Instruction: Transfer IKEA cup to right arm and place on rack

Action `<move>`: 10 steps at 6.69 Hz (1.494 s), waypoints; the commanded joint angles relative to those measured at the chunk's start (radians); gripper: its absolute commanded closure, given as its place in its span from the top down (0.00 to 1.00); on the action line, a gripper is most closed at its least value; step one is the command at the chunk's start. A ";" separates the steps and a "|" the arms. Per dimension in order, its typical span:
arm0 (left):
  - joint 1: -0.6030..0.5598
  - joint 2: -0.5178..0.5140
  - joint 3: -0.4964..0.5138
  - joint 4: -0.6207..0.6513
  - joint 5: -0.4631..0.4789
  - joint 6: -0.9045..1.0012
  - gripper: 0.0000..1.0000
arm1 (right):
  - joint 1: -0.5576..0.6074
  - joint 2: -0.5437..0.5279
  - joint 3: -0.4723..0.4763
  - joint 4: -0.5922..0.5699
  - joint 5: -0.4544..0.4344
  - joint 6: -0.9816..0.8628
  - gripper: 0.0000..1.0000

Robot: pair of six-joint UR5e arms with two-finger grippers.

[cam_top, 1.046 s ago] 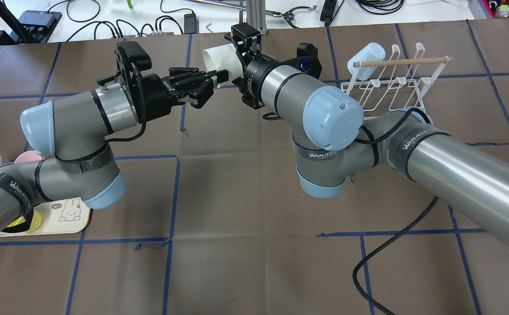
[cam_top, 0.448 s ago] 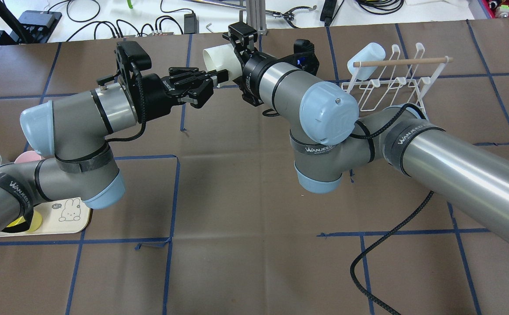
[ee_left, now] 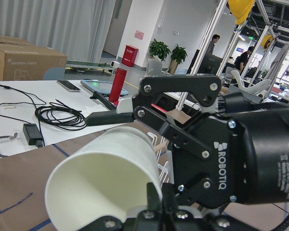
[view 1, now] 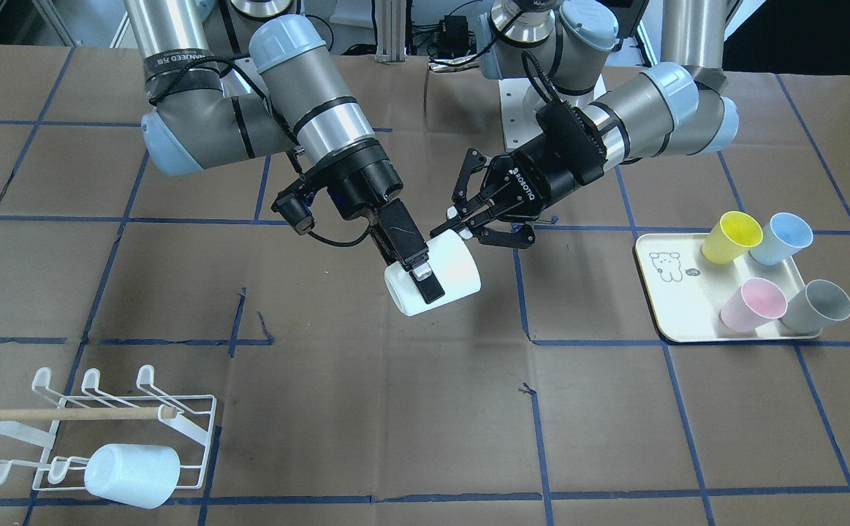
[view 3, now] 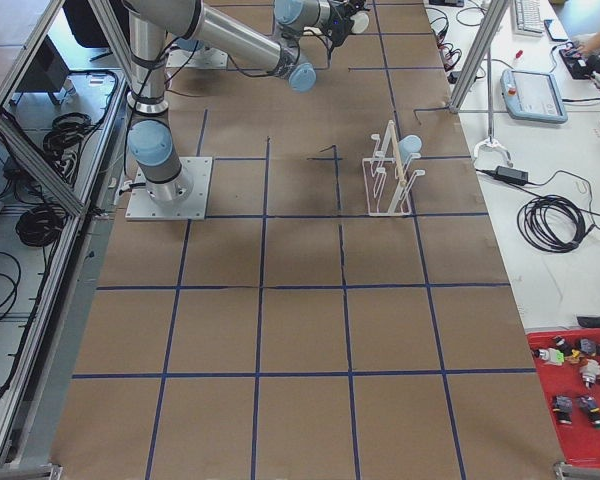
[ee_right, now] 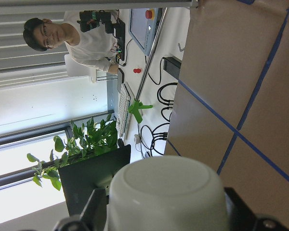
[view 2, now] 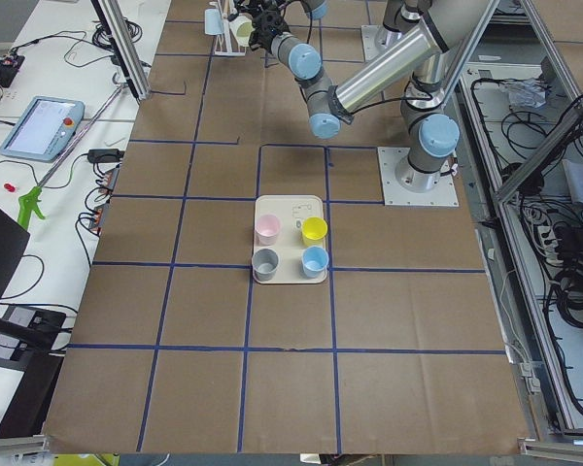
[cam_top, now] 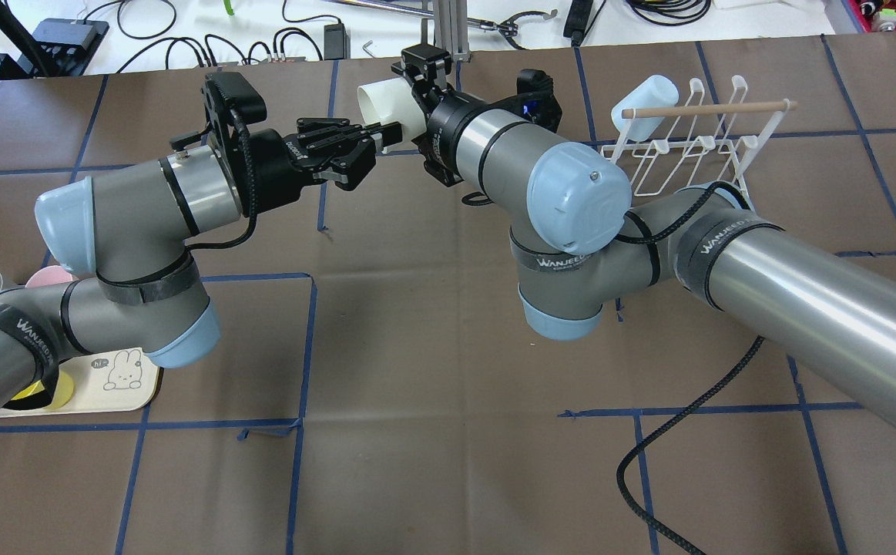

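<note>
The cup [view 1: 454, 274] looks matt plastic, the rack [view 1: 145, 378] wire with a wooden dowel [view 1: 66, 414].

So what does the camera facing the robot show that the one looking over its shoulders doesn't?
Only the front-facing view shows all four coloured cups in full, yellow, blue, pink and grey, on the cream tray. It also shows the right gripper with a finger across the white cup.

Only the overhead view shows the white workbench with black cables beyond the table, and the white cup's open mouth. There the left arm covers most of the tray.

Both show the left arm and right arm meeting at that cup, and the white rack with a pale cup on it.
</note>
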 commanded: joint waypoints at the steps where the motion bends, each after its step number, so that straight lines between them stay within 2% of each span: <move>1: 0.000 0.002 0.001 0.000 0.000 -0.001 0.22 | -0.001 -0.005 -0.002 0.002 0.000 -0.001 0.60; 3: 0.000 0.002 0.007 0.000 0.000 -0.004 0.51 | 0.001 -0.005 -0.002 0.002 0.000 -0.003 0.50; 5: 0.000 -0.002 0.010 0.000 -0.002 -0.027 0.93 | -0.001 -0.005 -0.002 0.000 0.000 -0.003 0.46; 6: 0.000 0.008 0.010 0.000 -0.002 -0.067 0.99 | -0.001 -0.005 -0.002 0.002 0.000 -0.003 0.44; 9: 0.084 0.026 -0.002 0.000 -0.005 -0.102 0.99 | -0.013 0.001 -0.006 -0.001 0.002 -0.004 0.38; 10: 0.119 0.038 -0.004 -0.002 -0.003 -0.104 0.99 | -0.028 0.007 -0.008 -0.009 0.003 -0.012 0.29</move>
